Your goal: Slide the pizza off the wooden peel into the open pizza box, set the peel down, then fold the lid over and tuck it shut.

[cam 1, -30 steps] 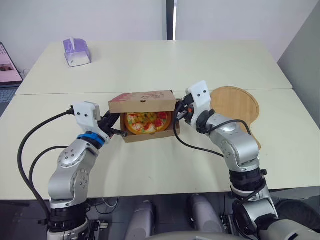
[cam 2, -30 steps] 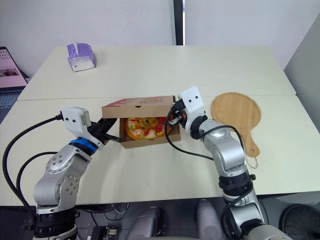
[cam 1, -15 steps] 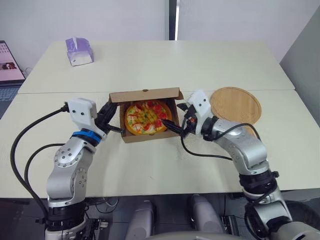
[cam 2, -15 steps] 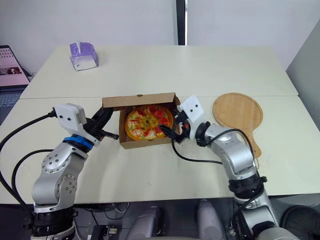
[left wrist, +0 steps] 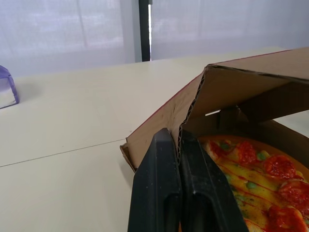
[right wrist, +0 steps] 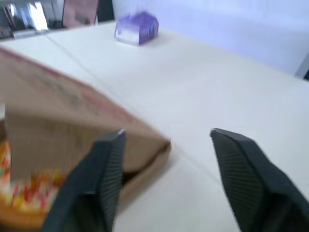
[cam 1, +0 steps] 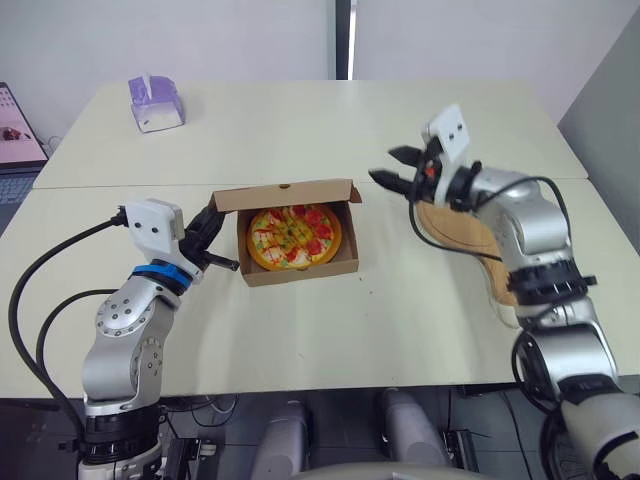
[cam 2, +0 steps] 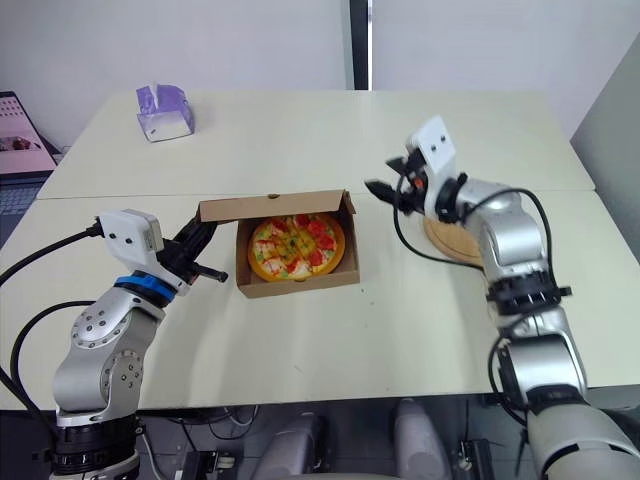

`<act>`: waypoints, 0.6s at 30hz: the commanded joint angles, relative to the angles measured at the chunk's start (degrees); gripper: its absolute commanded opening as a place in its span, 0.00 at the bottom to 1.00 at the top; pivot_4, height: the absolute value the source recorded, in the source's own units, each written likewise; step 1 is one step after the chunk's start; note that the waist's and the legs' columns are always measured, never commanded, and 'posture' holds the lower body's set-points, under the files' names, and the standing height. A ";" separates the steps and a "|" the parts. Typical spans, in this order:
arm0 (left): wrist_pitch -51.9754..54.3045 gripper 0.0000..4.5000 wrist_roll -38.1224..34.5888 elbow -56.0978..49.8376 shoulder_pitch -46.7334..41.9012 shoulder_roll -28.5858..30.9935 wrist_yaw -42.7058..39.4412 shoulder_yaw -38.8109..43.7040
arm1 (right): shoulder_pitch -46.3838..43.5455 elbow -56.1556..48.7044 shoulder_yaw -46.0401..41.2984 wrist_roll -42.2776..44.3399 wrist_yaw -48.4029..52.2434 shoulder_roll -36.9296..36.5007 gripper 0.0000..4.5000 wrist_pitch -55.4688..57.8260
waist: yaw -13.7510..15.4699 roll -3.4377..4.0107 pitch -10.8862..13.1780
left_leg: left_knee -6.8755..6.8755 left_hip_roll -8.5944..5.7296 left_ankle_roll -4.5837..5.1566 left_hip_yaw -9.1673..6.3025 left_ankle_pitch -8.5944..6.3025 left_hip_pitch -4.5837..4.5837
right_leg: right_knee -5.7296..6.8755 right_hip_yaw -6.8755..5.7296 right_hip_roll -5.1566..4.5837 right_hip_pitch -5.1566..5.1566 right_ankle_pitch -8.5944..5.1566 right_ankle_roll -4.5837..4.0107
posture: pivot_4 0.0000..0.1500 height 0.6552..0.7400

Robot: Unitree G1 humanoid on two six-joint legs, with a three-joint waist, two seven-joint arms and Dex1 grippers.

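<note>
The cardboard pizza box (cam 1: pixel 300 268) sits mid-table with the pizza (cam 1: pixel 293 236) inside. Its lid (cam 1: pixel 285 194) stands half raised at the back. My left gripper (cam 1: pixel 222 245) is at the box's left side, and the left wrist view shows that gripper (left wrist: pixel 179 137) shut on the corrugated edge of the box's left flap (left wrist: pixel 193 104). My right gripper (cam 1: pixel 385 165) hovers open above the table to the right of the box, touching nothing; its fingers (right wrist: pixel 108 159) are spread wide. The round wooden peel (cam 1: pixel 470 228) lies flat on the table under my right forearm.
A purple tissue box (cam 1: pixel 155 103) stands at the far left of the back table. A laptop screen (cam 1: pixel 15 135) shows at the left edge. A seam (cam 1: pixel 120 185) runs between the two tables, just behind the box.
My right gripper has left the box's right side and risen up and to the right, open. The lid, tipped over the pizza a second ago, has swung back up. My left gripper holds on.
</note>
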 commanded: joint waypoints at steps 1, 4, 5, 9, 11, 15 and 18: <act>-0.53 0.00 -0.15 -1.18 0.16 0.77 -0.35 0.41 | -4.32 3.61 -1.83 3.63 1.08 4.48 0.38 0.51 | -0.03 0.00 0.00 | 0.00 0.00 0.00 0.01 0.00 0.00 | 0.00 0.02 0.00 -0.01 0.00 0.00 | 1.00 1.00; -0.11 0.00 -0.28 -1.72 0.80 0.71 -0.66 0.26 | -4.78 4.64 -0.80 4.18 3.12 5.75 0.15 3.58 | 0.28 0.00 0.00 | 0.00 -0.02 0.00 -0.04 0.00 -0.03 | 0.00 0.00 -0.02 -0.01 0.01 0.00 | 1.00 1.00; -0.04 0.00 -0.29 -1.92 1.15 0.69 -0.75 0.18 | -4.70 4.77 -0.49 4.14 3.43 5.96 0.06 4.46 | 0.54 0.00 0.00 | 0.00 -0.04 0.00 -0.06 0.00 -0.04 | -0.01 0.00 -0.05 -0.01 0.01 0.00 | 1.00 1.00; 0.67 0.00 -0.74 -2.80 2.74 0.59 -0.89 0.07 | -3.65 3.68 0.25 4.68 4.50 6.12 0.01 7.24 | 0.84 0.01 0.00 | 0.01 -0.06 -0.01 -0.05 -0.01 -0.05 | -0.02 0.00 -0.09 -0.02 0.01 0.01 | 1.00 1.00; 1.76 0.00 -1.57 -3.67 3.93 0.76 -1.59 -0.23 | -2.44 2.87 1.47 3.88 5.38 5.69 0.01 7.59 | 0.85 0.01 0.00 | 0.00 -0.05 -0.01 -0.06 -0.01 -0.04 | -0.01 -0.02 -0.08 -0.02 0.01 0.00 | 1.00 1.00; 4.08 0.14 -3.11 -5.73 6.44 2.19 -3.60 0.23 | -0.08 0.58 3.59 3.18 6.80 5.12 0.00 7.86 | 0.74 0.01 0.00 | -0.01 -0.04 0.00 -0.03 -0.01 -0.04 | -0.01 -0.01 -0.07 -0.03 0.01 0.00 | 1.00 1.00; 5.40 0.34 -4.56 -5.99 8.59 6.21 -6.84 2.93 | 1.33 -0.72 5.04 2.48 7.53 4.61 0.00 7.19 | 0.64 0.01 0.00 | -0.02 -0.02 0.00 -0.03 -0.01 -0.04 | 0.03 -0.01 -0.04 -0.06 0.01 0.00 | 1.00 1.00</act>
